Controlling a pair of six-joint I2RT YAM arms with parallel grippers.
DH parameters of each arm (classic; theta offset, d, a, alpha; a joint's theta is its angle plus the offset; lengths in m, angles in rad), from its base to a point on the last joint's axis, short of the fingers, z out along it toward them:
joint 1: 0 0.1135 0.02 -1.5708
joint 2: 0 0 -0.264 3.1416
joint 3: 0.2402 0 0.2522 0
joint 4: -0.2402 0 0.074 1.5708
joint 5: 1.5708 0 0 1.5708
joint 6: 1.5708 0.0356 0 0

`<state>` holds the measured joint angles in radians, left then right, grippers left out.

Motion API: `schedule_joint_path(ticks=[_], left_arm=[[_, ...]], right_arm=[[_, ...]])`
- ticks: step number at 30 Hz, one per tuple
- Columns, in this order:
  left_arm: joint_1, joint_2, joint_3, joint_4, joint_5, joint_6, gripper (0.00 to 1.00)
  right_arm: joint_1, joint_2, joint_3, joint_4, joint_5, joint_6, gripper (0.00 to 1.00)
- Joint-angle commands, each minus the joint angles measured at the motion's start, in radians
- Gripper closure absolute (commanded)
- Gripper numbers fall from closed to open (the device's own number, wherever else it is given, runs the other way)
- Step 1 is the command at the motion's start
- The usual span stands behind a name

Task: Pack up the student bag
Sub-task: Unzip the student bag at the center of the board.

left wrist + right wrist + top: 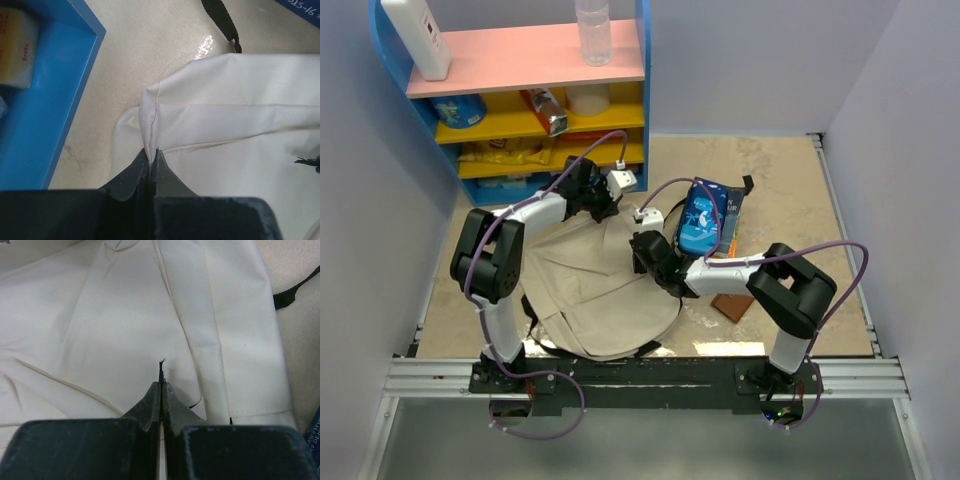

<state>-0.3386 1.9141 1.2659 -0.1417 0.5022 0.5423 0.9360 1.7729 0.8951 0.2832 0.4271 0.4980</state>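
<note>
- A blue open-fronted shelf unit (45, 115) stands to the left of the left fingers (131, 175), on the pale beige tabletop (150, 45).
- The left fingers are closed, pinching a stitched corner seam of the large soft cream canvas backpack (240, 100), which lies flat on the tabletop ahead and to their right.
- The right fingers (148, 402) are pressed together on a thin dark strand (161, 367), low over the backpack's creased fabric.
- A glossy blue book (701, 215) lies to the right of those fingers.
</note>
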Motion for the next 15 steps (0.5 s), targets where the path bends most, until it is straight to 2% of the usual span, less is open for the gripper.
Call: schedule_joint_path(ticks=[1, 3, 7, 12, 13, 14, 15], left_arm=[[0.030, -0.067, -0.020, 0.043, -0.118, -0.036, 1.00], [0.059, -0.102, -0.048, 0.057, -0.167, -0.074, 1.00], [0.088, -0.208, -0.127, 0.005, -0.351, -0.099, 1.00], [0.139, -0.316, -0.229, -0.073, -0.321, -0.099, 1.00], [0.157, -0.334, -0.229, -0.088, -0.306, -0.100, 0.90], [0.167, -0.343, -0.226, -0.120, -0.291, -0.100, 0.67], [0.174, -0.351, -0.217, -0.136, -0.262, -0.097, 0.58]], right_arm=[[0.004, -0.018, 0.039, 0.025, 0.010, -0.009, 1.00], [0.004, -0.004, 0.062, 0.024, 0.004, -0.018, 1.00], [0.004, 0.034, 0.135, 0.022, -0.002, -0.044, 1.00], [0.004, 0.102, 0.223, 0.007, -0.025, -0.067, 1.00], [0.004, 0.111, 0.232, 0.005, -0.028, -0.070, 1.00], [0.004, 0.123, 0.240, 0.004, -0.031, -0.069, 1.00], [0.004, 0.129, 0.254, 0.002, -0.037, -0.070, 1.00]])
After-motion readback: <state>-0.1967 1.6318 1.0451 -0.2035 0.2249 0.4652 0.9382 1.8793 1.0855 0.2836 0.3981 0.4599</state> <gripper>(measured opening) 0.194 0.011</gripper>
